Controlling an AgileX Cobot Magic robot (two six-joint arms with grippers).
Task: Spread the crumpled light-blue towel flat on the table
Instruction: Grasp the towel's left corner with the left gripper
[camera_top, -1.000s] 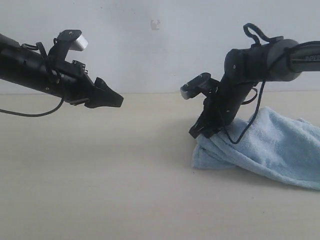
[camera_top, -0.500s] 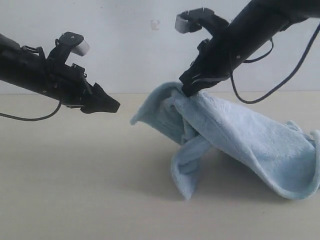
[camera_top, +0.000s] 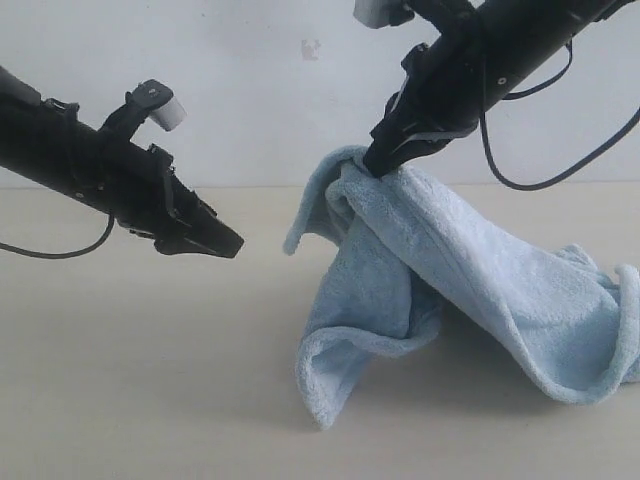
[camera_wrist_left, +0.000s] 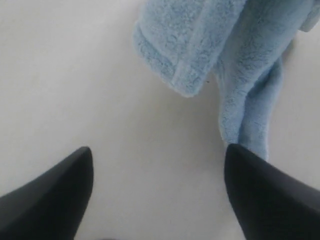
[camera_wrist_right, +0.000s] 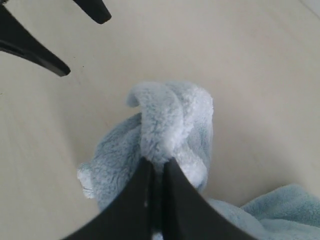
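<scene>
The towel (camera_top: 470, 270) is pinched at a fold by the right gripper (camera_top: 372, 165) and held up, its lower folds resting on the table (camera_top: 150, 380). The left gripper (camera_top: 230, 245) is spread wide, apart from it.

Plain light-blue towel (camera_top: 480, 270), pale beige table (camera_top: 150, 380), off-white wall (camera_top: 250, 90).

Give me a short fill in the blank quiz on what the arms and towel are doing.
1. The ____ end effector is shut on the light-blue towel.
2. The left end effector is ____, holding nothing.
3. The towel's unlifted part lies on the ____.
Missing words: right, open, table.
</scene>
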